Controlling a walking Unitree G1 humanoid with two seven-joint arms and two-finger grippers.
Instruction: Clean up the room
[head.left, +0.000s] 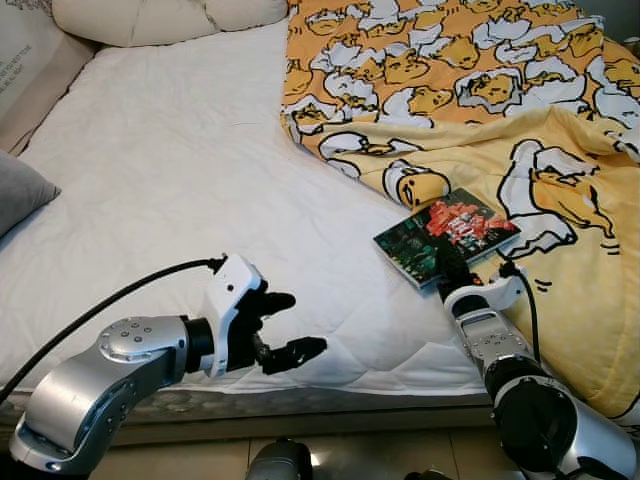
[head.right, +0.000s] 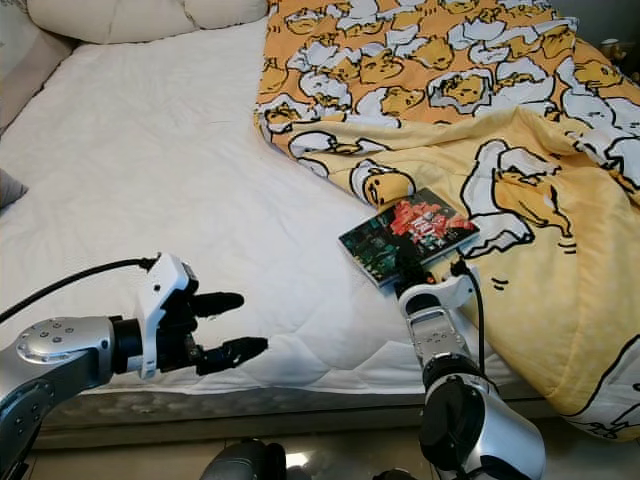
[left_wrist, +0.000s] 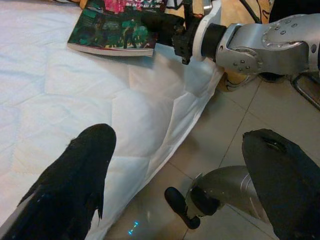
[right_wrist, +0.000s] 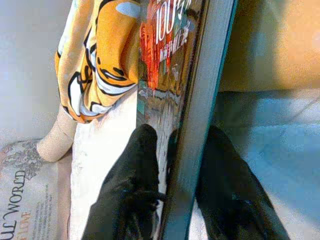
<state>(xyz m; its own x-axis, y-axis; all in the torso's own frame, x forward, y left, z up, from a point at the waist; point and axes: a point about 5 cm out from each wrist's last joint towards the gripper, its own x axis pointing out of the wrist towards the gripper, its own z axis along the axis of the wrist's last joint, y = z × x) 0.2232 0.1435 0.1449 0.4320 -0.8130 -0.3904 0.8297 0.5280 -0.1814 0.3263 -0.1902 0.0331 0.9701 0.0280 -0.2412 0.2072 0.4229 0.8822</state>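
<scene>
Black right gripper (head.left: 452, 268) jaws clamp the book's (head.left: 446, 234) near edge; left gripper (head.left: 290, 325) jaws gape.

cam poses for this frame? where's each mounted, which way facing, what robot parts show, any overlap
Left eye, right eye: head stereo pair, looking forward and down at the bed; both silver arms show.
Left wrist: along the open left gripper, over the bed edge and tiled floor; right arm across the top.
Right wrist: along the right gripper, fingers either side of the book.
Shared: the book and yellow blanket appear in all.
</scene>
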